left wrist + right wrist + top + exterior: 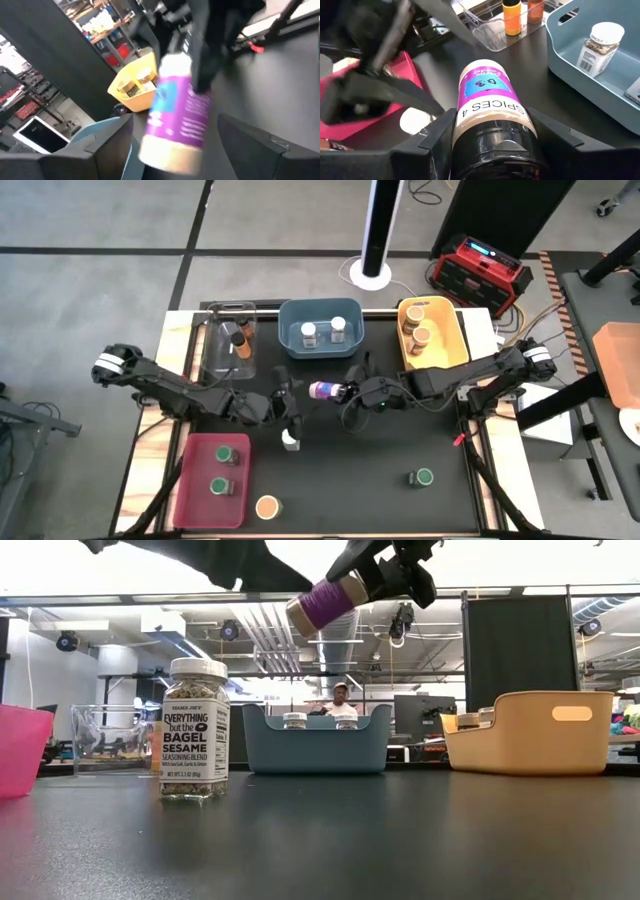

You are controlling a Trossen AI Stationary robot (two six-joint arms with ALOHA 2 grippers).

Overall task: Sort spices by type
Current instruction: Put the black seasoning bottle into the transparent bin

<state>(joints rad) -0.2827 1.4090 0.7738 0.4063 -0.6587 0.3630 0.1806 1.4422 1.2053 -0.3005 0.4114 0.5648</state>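
A spice jar with a purple label [325,390] hangs over the table's middle, held by my right gripper [352,392]. My left gripper [288,402] is open just left of it. Its fingers [260,145] stand on either side of the jar's pale free end [170,155]; no touch shows. A white-lidded sesame jar [195,728] stands upright on the table below my left gripper. More spice jars sit in the red bin [190,480], clear bin [215,345], blue bin [290,315] and yellow bin [450,330]. A tan-lidded jar [267,507] and a green-lidded jar [424,477] stand loose near the front. My right gripper pinches the purple-labelled jar at its dark lid end [495,155] between its two fingers. The fingers come from the table's right, slanting a little downward, and lie along the jar. The jar is lifted clear and lies almost level, its pale bottom end [298,615] toward my left gripper.
The clear, blue and yellow bins line the far edge, and the red bin sits at the near left. Bare dark mat [370,480] lies between the loose jars at the front. A person [342,698] shows in the room beyond the table.
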